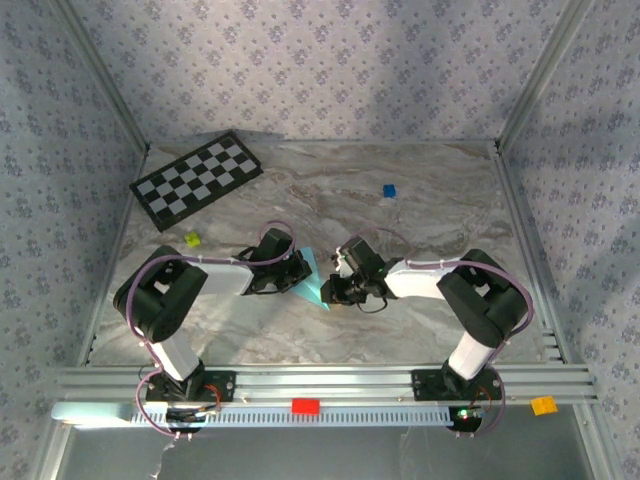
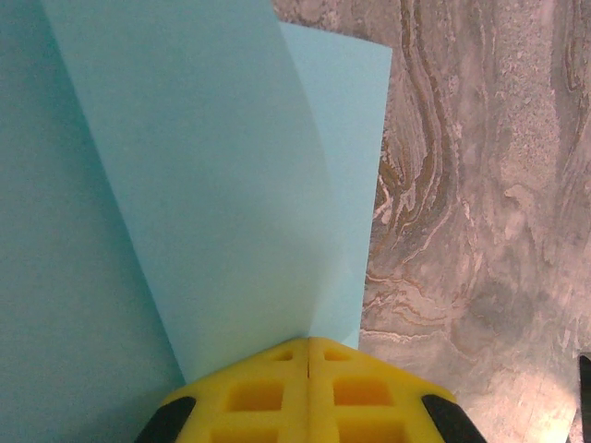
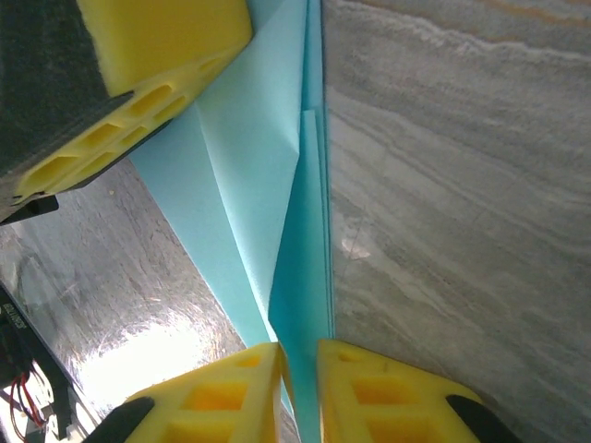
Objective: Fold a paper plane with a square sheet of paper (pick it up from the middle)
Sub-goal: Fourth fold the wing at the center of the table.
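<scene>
Counts: two arms, one blue paper [image 1: 313, 281], one checkerboard [image 1: 197, 178], one small blue cube [image 1: 389, 190], one yellow-green cube [image 1: 192, 240], and one red block [image 1: 305, 406] plus one orange block [image 1: 543, 405] on the front rail. The paper is partly folded and sits mid-table between the two grippers. The left gripper [image 1: 296, 272] is clenched on it; the left wrist view shows the yellow fingers [image 2: 268, 392] meeting with the paper [image 2: 212, 185] fanning out from them. The right gripper [image 1: 336, 289] is partly open around a folded edge; the right wrist view alone shows the creases and layers [image 3: 268, 166] running into the right gripper [image 3: 300, 369], with the left gripper's finger [image 3: 138, 74] opposite. The cubes, board and blocks appear in the top view. White lettering on a black part [image 3: 14, 318] is too blurred to read.
</scene>
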Tool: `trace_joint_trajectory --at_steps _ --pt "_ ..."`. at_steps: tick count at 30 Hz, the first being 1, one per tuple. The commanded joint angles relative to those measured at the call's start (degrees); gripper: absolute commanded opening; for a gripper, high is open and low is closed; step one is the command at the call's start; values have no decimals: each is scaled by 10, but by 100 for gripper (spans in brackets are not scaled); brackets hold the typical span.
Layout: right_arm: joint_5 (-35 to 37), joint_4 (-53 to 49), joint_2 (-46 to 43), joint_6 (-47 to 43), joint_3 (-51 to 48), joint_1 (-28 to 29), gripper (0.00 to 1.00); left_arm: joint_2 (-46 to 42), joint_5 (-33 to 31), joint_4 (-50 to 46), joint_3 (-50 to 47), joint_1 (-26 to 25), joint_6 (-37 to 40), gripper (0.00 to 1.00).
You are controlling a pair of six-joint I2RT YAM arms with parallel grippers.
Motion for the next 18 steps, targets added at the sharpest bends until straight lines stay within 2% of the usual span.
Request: trace_joint_trajectory --at_steps 1,9,18 --pt "0 -17 9 14 -25 0 16 4 -12 -8 -9 4 -2 0" --pt "-3 -13 10 20 -46 2 13 3 -13 -9 -11 4 -3 0" --pt "-11 -39 -43 16 -4 -6 23 1 -14 -8 -16 3 -3 0"
